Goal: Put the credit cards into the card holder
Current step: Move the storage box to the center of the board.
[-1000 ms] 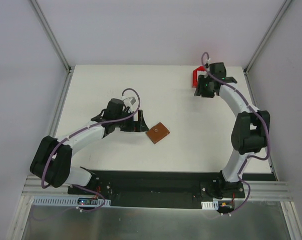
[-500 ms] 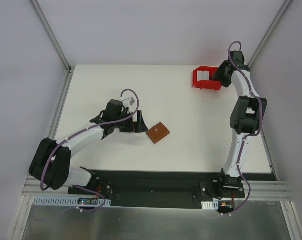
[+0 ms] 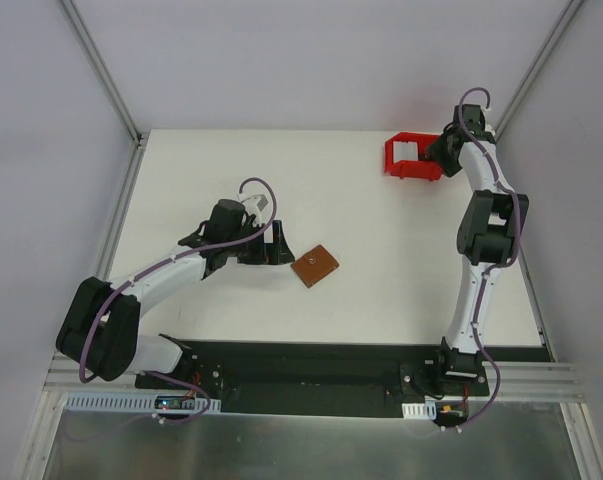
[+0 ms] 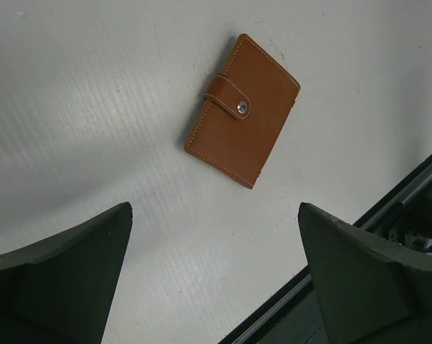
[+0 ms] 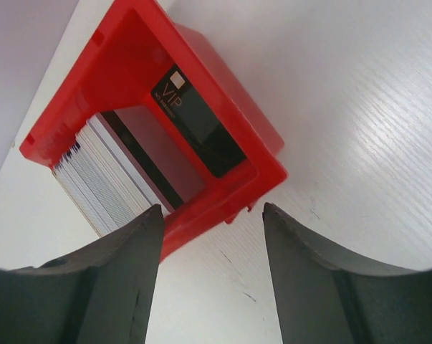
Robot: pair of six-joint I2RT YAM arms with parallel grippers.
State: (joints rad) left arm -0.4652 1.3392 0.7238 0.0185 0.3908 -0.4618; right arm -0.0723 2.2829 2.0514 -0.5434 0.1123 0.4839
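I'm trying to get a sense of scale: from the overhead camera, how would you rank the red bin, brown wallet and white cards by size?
1. Red bin, largest.
2. Brown card holder, somewhat smaller.
3. White cards showing inside the bin, smallest.

Red plastic bin [image 5: 226,100] is seen just ahead of R gripper [image 5: 210,215], rested on white tabletop [image 5: 359,107], which is spread beneath & beyond.
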